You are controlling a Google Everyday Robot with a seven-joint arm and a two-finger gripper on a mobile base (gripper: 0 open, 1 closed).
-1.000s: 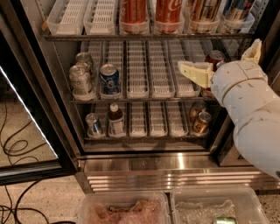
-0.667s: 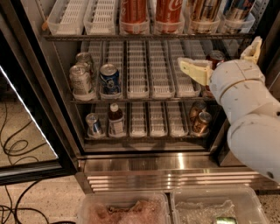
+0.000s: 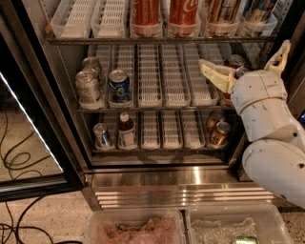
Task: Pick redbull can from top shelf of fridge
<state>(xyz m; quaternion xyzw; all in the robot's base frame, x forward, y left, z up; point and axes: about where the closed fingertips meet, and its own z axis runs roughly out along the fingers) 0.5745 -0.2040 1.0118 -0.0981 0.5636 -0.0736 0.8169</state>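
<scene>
Camera view: gripper was open wide and empty, at middle-rack height on the right, below the top shelf. The redbull can stood upright in that shelf's far-right lane, ungrasped; rise, reach, grasp and withdrawal all remained. Likely obstacles: the shelf's front edge and the striped can just left of the target. Also logged: Coca-Cola cans, dark-blue can, silver cans, bottle, fridge.
</scene>
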